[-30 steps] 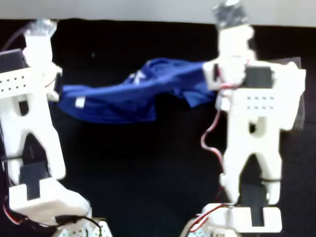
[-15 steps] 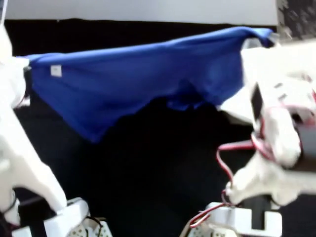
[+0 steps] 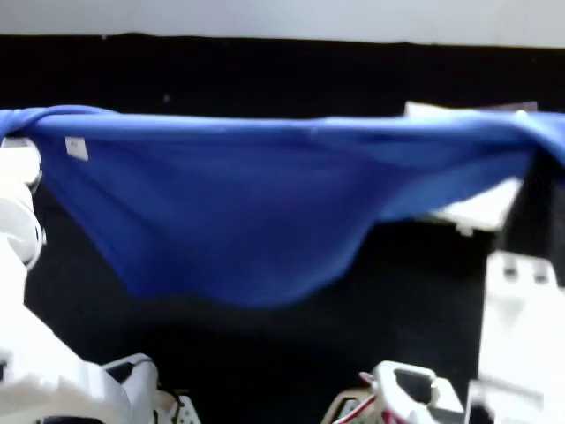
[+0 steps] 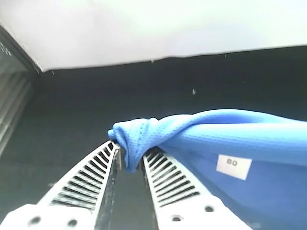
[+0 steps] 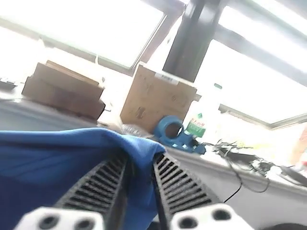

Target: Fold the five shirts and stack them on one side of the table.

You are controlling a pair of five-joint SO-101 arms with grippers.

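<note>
Change: the blue shirt (image 3: pixel 238 212), bunched and narrow between the arms a second ago, now spans the high view from edge to edge. It is held up over the black bench (image 3: pixel 265 71) with its middle sagging.
Count: one shirt, one white label (image 4: pixel 231 164), two arms.
Left gripper (image 4: pixel 128 160): fingers pinched on a bunched shirt corner.
Right gripper (image 5: pixel 139 167): fingers clamped on the opposite shirt edge.
Obscured: both shirt ends are cut off in the high view; the pale shape (image 3: pixel 477 210) behind the shirt's right end cannot be identified.
</note>
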